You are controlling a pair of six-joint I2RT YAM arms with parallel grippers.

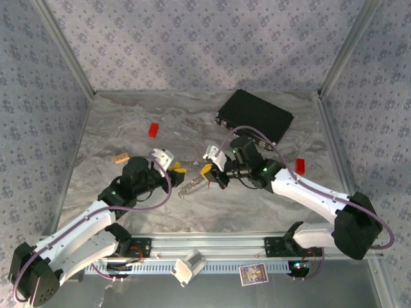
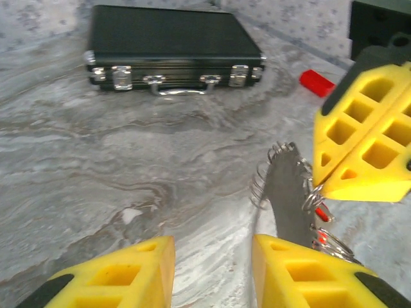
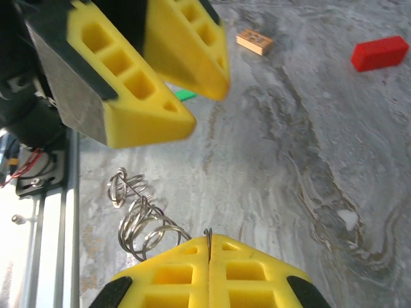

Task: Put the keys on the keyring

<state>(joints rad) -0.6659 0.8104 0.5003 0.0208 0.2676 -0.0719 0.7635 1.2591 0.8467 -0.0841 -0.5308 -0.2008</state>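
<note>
Between the two arms, over the middle of the worktop (image 1: 212,215), the keyring (image 3: 138,215) is held up: a loose tangle of silvery wire loops joined to a flat grey tab. The right gripper (image 3: 209,247) has its jaws pressed together on that tab, seen edge-on from its own wrist, and the loops spill off to one side. The left gripper (image 2: 212,247) hovers just beside it, jaws apart with nothing between them. The tab passes close by one of its fingers without being pinched.

I judge the task part-way at most. What may be the red key (image 2: 321,215) shows as a small red bit among the loops, too small to tell whether it is threaded. The green key (image 3: 186,95) peeks out on the worktop under the left gripper's fingers, apart from the loops, so it is not yet on. Left to do: take up that key, find a free end of wire and feed the key on.

Round about, a closed black case (image 1: 255,115) lies at the far side, well apart. A red block (image 2: 316,82) sits near its right end, and a second red block (image 3: 379,52) and a tan-orange block (image 3: 253,42) lie off to the left. None of these stands between the grippers. The real hindrance looks to be the floppy loops and how crowded the two sets of fingers are
</note>
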